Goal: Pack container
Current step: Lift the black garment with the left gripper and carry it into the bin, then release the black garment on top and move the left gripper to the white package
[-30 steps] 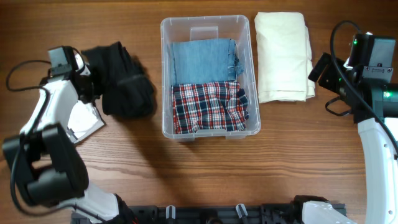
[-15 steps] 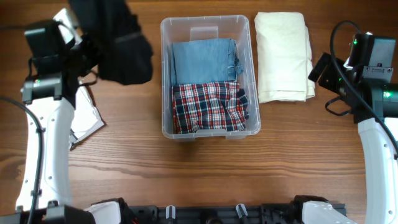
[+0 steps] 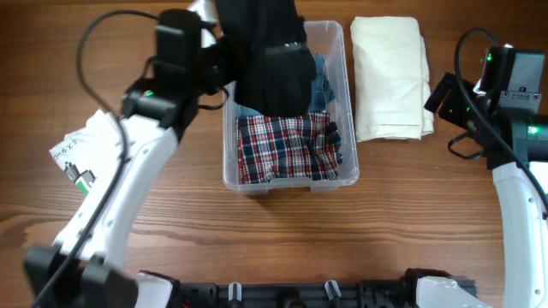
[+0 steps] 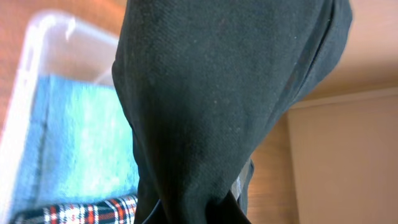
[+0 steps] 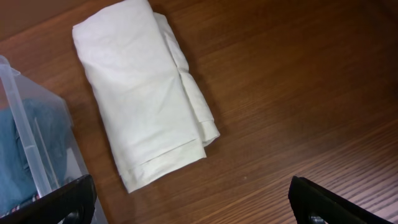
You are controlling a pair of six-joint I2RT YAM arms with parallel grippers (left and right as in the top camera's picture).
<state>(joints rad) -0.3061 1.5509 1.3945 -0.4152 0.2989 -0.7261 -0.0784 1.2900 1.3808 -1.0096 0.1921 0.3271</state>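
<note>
The left fingers (image 3: 221,70) grip the black garment (image 3: 270,60) above the far half of the container (image 3: 350,128), mid-desk; the right fingers (image 5: 56,205) are spread, empty. Released here, the hanging cloth may drape over the far-left rim instead of settling on the denim (image 4: 74,143)

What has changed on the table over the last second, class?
The left gripper, shut on the black garment, lifted it off the table and carried it rightward over the container. The right gripper, cream cloth and packed clothes stayed put.
</note>
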